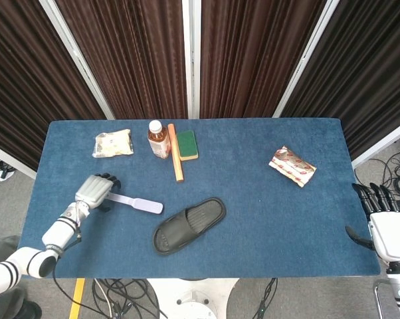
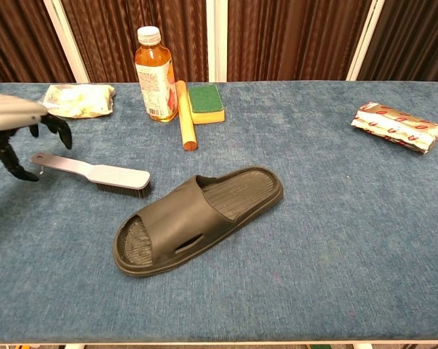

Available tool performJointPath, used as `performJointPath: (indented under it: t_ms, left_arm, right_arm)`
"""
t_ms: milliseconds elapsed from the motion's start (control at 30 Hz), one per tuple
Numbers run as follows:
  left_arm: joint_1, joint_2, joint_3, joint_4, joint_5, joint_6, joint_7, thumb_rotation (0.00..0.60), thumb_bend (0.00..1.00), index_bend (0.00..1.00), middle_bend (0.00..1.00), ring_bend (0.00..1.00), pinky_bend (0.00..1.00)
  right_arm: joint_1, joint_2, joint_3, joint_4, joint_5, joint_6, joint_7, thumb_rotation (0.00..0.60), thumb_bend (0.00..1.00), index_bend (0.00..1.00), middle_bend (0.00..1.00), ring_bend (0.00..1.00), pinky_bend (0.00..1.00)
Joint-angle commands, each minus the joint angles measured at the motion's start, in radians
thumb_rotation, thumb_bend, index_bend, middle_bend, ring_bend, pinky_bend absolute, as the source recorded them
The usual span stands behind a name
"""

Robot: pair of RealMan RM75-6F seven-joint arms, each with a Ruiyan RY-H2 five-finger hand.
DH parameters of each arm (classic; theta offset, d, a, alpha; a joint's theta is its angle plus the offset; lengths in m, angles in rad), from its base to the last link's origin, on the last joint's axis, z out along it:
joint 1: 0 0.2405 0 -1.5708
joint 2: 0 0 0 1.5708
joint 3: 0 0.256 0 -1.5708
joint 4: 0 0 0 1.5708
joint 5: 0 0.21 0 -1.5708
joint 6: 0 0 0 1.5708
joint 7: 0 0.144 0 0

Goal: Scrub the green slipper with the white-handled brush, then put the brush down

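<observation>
The dark green slipper (image 1: 189, 225) (image 2: 197, 218) lies sole-down on the blue table (image 1: 266, 219), a little left of the middle near the front. To its left lies the white-handled brush (image 1: 138, 203) (image 2: 106, 174), bristles down, handle pointing left. My left hand (image 1: 94, 189) (image 2: 17, 121) hovers over the handle's far end with its fingers curved down and apart around it, gripping nothing. My right hand (image 1: 388, 232) hangs beyond the table's right front corner, fingers spread and empty; the chest view does not show it.
At the back left stand a tea bottle (image 1: 158, 138) (image 2: 153, 73), an orange stick (image 1: 176, 156) (image 2: 185, 116) and a green-yellow sponge (image 1: 186, 144) (image 2: 206, 103). A snack bag (image 1: 113, 143) (image 2: 77, 100) lies far left, a red-white packet (image 1: 292, 166) (image 2: 395, 127) at the right.
</observation>
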Motion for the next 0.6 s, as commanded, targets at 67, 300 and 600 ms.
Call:
performJointPath:
  t_ms: [67, 300, 600]
  left_arm:
    - [-0.037, -0.027, 0.009, 0.024, -0.056, -0.04, 0.051, 0.6, 0.21, 0.43, 0.43, 0.27, 0.37]
    - [-0.063, -0.042, 0.022, 0.018, -0.128, -0.045, 0.105, 0.6, 0.21, 0.56, 0.55, 0.4, 0.47]
    - [-0.088, -0.052, 0.044, 0.017, -0.184, -0.051, 0.136, 0.6, 0.23, 0.56, 0.56, 0.41, 0.49]
  right_arm:
    - [-0.004, -0.002, -0.004, 0.006, 0.008, -0.002, 0.006, 0.6, 0.15, 0.0, 0.11, 0.0, 0.0]
    - [-0.011, -0.007, -0.008, 0.019, 0.019, -0.004, 0.02, 0.6, 0.15, 0.0, 0.11, 0.0, 0.0]
    - [-0.012, -0.009, -0.01, 0.031, 0.024, -0.008, 0.035, 0.6, 0.15, 0.0, 0.11, 0.0, 0.0]
